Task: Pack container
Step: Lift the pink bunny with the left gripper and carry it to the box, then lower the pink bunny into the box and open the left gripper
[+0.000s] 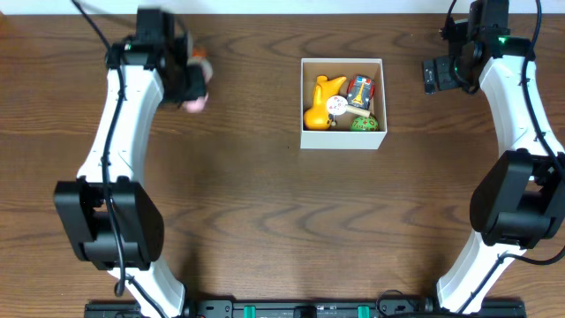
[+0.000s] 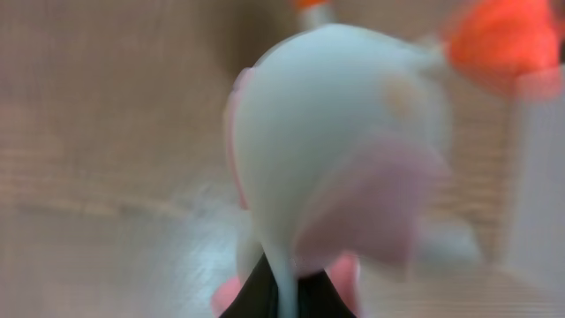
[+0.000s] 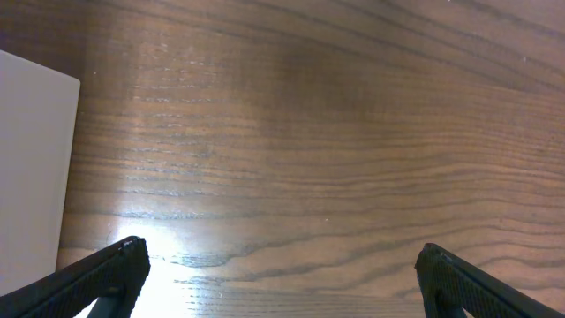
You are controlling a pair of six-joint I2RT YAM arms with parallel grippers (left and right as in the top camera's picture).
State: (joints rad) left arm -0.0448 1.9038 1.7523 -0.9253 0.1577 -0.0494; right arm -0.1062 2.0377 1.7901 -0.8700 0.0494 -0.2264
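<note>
Dark wood table (image 1: 265, 203) runs under both my arms, and the box (image 1: 342, 140) sits open on it, a little to the right of the middle and between them. It already has a yellow toy (image 1: 322, 102), a small red car (image 1: 360, 89) and something green (image 1: 363, 124) lying in it, with some room left on the side nearest the back.

My left tool (image 1: 185, 84) is far out at the back left, well apart from the box, pressed together on a pink and white toy (image 2: 344, 150). The toy fills the left wrist view so closely that it blurs, with orange bits at the top, so I judge the pinch is low on its body. I take this as the pick-up before carrying it across to the box.

My right tool (image 3: 282, 262) hangs spread wide and holds nothing. It hovers over bare wood just beside the box's right wall, clear of the left arm's way.
</note>
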